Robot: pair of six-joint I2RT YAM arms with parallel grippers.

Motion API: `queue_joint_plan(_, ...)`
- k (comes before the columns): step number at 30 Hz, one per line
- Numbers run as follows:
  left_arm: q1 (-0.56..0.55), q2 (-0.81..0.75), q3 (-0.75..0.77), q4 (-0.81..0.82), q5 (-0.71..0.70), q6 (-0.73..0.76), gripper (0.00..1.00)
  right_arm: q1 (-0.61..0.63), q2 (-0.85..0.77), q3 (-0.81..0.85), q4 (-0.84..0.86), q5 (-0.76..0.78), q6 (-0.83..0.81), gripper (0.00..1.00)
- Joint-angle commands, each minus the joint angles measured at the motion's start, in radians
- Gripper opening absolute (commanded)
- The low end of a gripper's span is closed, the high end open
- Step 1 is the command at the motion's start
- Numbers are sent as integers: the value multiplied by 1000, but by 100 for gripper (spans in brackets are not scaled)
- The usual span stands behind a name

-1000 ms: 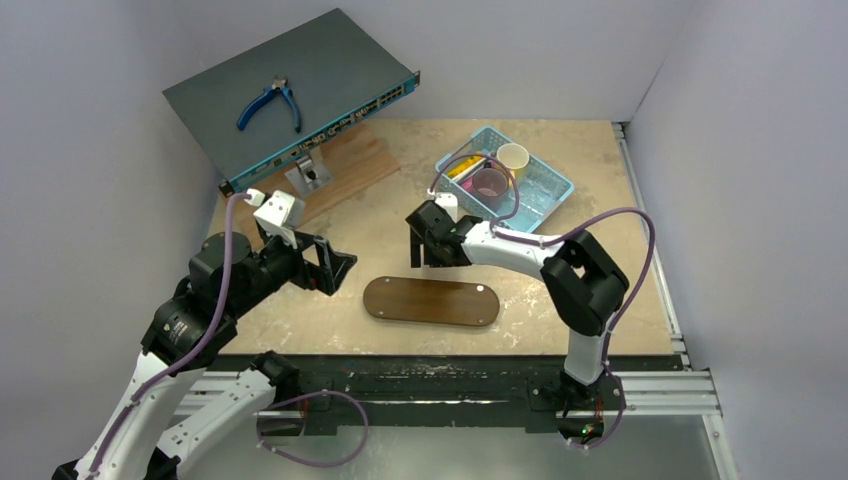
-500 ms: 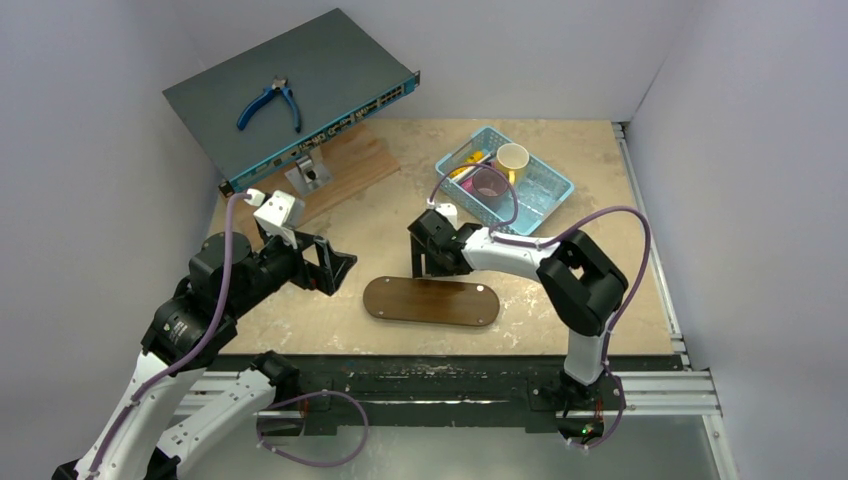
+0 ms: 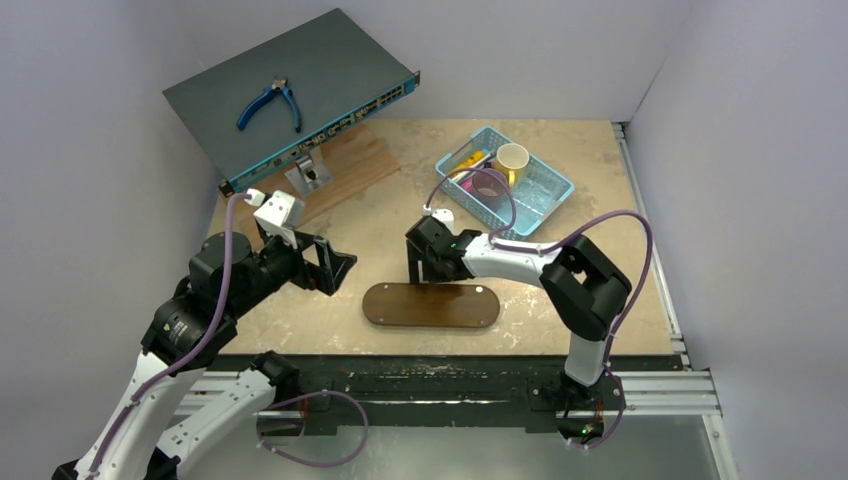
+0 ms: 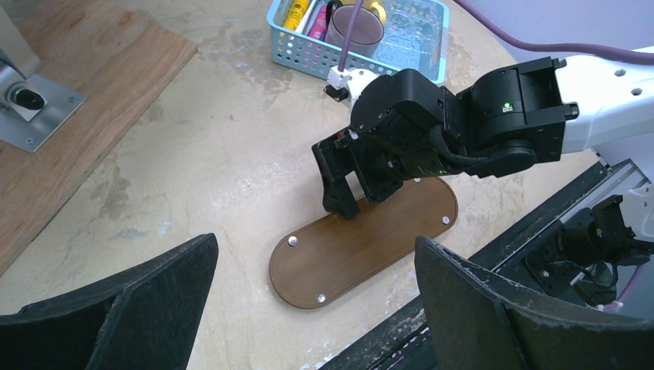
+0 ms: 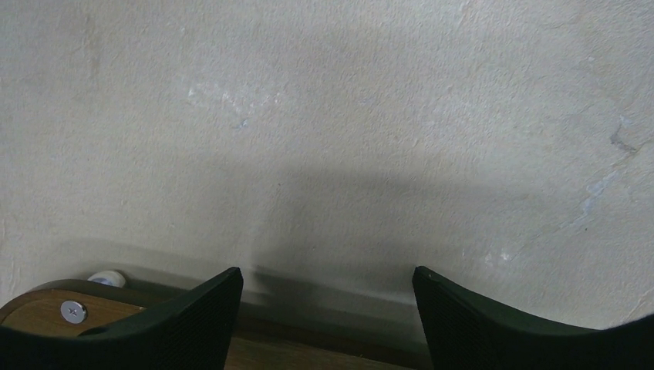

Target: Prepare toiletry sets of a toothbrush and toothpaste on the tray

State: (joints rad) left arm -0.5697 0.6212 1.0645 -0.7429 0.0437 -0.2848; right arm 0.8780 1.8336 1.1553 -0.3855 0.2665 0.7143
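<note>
Now the right gripper [image 3: 427, 270] sits lower in the top view than a second before. Back then it is just beyond the tray; now it is down at the far edge of the tray [image 3: 470, 310], near the middle of the frame. Its two fingers are wide apart and hold nothing. In the left wrist view their tips look like they touch the top edge of the tray. The tray also seems to sit a tiny bit nearer the bottom of the frame than before, so I think the gripper is nudging it into place.

The tray has nothing on it, so no set is made yet. The toothpaste [image 4: 295, 11] is in the basket at the upper right, next to two cups. I cannot pick out a toothbrush.

The left gripper [image 3: 335, 266] has not moved. It waits at the left of the frame, fingers wide apart, holding nothing.

The table [image 3: 600, 150] is pale and stony with darker patches. A wooden board [image 3: 350, 165] lies at the upper left. A flat grey box [image 3: 300, 80] leans over it, with blue pliers [image 3: 270, 103] on top. Plain grey walls stand all around, and a black rail runs along the bottom
</note>
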Motion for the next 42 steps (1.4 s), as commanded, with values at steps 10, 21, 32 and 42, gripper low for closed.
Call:
queue_joint_plan(10,0,-1,0,13,-4,15,98,51,-88,-14,-64,24,43,83)
queue_joint_plan(21,-1,0,-1,13,-4,15,98,50,-183,13,-158,129,65,83)
queue_joint_plan(32,0,-2,-1,11,-10,16,98,-22,-304,65,-263,307,59,82)
queue_joint_plan(42,-1,-2,0,12,-10,16,98,-243,-405,47,-270,347,36,80)
